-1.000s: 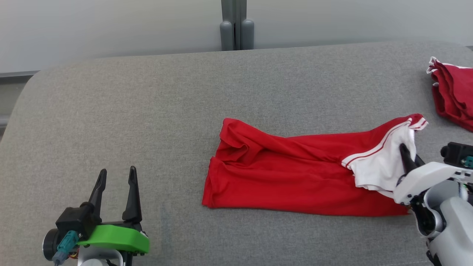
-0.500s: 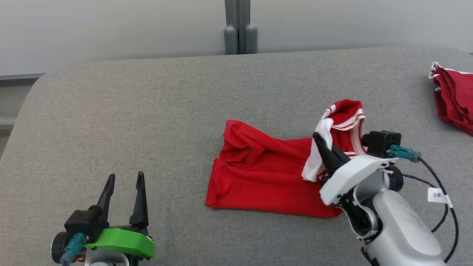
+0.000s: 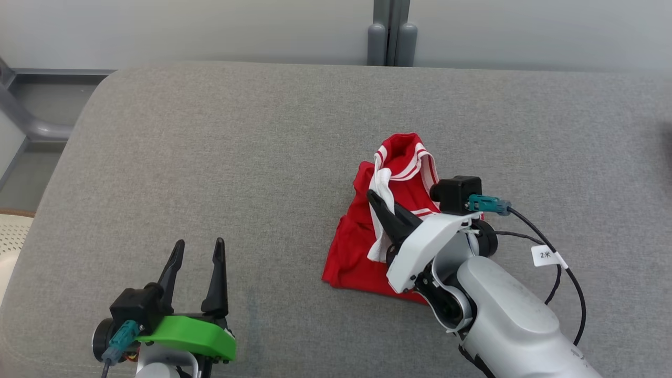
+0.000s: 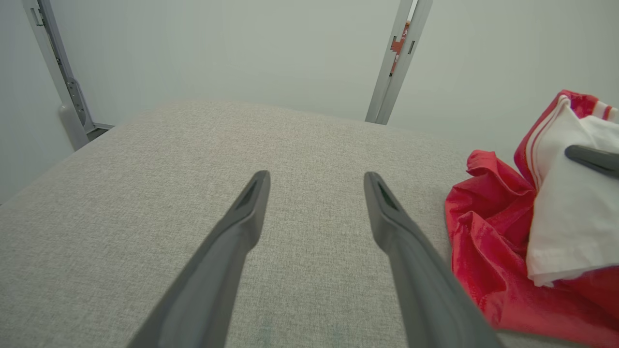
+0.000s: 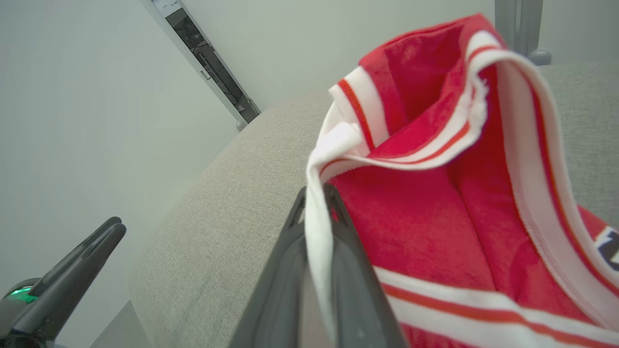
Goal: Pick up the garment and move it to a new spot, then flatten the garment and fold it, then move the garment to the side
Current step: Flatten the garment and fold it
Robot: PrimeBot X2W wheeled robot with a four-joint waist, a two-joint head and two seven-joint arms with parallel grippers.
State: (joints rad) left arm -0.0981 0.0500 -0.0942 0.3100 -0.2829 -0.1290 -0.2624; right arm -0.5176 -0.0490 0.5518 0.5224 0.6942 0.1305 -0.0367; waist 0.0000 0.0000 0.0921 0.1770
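pinching the white, red-striped band of the garment (image 3: 349, 257), the right gripper (image 3: 374, 199) has its two dark fingers clamped together on the cloth; the right wrist view shows the white edge running between the fingertips. that end is lifted and doubled over the red body, which lies bunched on the surface just right of centre. the fold looks to be the step in hand, with one end held over the other. next, i judge, the held end should be laid squarely on the lower layer and let go, then the creases smoothed, since the red cloth below is rumpled rather than flat. the left gripper (image 3: 199, 244) hovers at the near left with its fingers spread and nothing between them, well apart from the garment and free to pin or smooth. beneath it all is a grey woven padded surface (image 3: 210, 147) with rounded corners; behind that are a pale wall (image 3: 210, 26), a grey upright post (image 3: 391, 31), and a grey metal frame (image 3: 31, 123) at the far left
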